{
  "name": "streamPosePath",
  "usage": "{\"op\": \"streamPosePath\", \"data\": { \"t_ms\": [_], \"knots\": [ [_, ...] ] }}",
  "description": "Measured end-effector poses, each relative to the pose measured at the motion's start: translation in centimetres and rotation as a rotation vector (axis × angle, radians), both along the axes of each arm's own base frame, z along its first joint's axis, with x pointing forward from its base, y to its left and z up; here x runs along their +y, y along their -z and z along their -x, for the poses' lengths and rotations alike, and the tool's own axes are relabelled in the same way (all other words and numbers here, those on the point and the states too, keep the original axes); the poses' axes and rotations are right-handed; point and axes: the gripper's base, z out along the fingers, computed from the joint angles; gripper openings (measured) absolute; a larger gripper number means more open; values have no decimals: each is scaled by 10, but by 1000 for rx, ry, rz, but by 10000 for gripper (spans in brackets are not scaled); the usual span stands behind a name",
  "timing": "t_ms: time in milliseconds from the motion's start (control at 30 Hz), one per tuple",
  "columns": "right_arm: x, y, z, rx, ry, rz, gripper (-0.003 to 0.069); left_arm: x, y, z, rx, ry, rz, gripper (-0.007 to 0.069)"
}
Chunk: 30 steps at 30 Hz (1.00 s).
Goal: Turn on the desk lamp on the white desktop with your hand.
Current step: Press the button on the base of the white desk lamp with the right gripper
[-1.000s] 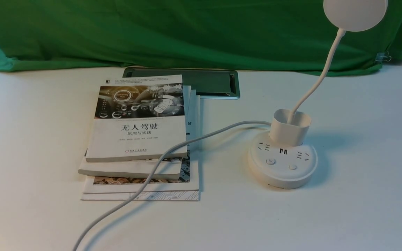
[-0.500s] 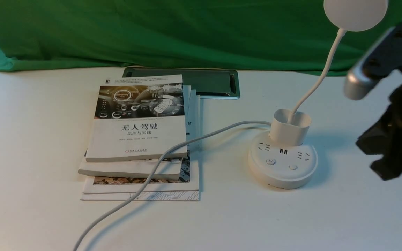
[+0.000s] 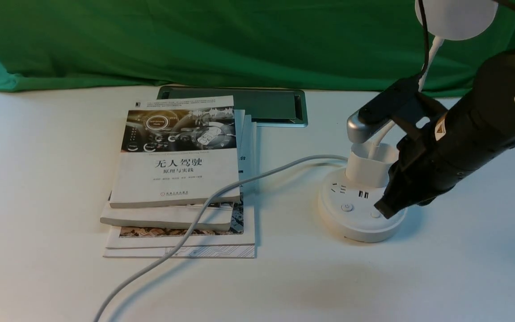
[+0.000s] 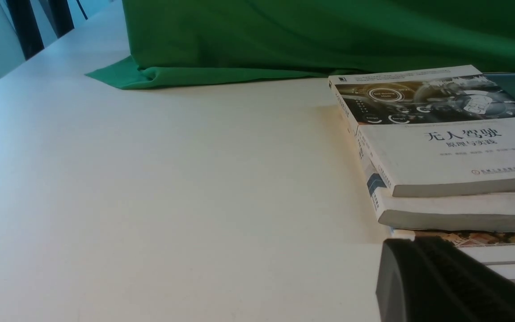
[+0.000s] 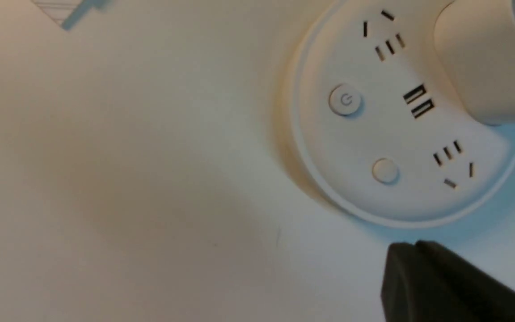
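Over the lamp base (image 3: pixel 356 226), right gripper (image 3: pixel 382 209) pressed together into one point, poised to press a button (image 5: pixel 385 171).

A stack of books (image 3: pixel 177 192) lies well apart from the right jaws, on their left side. The lower books stick out from under the upper ones. The top book (image 3: pixel 179 152) has a white cover with a dark dashboard photo and the title 无人驾驶. A grey inset panel (image 3: pixel 268 106) sits behind the stack, also left of the right jaws and farther away; the books cover its near left corner. A green cloth (image 3: pixel 221 40) is draped just beyond both. In the left wrist view the stack is near the left jaws.
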Motion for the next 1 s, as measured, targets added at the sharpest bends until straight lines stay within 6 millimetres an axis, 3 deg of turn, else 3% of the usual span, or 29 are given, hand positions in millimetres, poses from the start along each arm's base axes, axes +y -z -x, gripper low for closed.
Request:
{"op": "streamPosePath", "data": {
  "t_ms": [367, 1000],
  "knots": [
    [0, 38, 0, -72, 88, -80, 29, 0, 0, 0, 0, 0, 0, 21],
    [2, 75, -21, -95, 96, -68, 29, 0, 0, 0, 0, 0, 0, 21]
  ]
}}
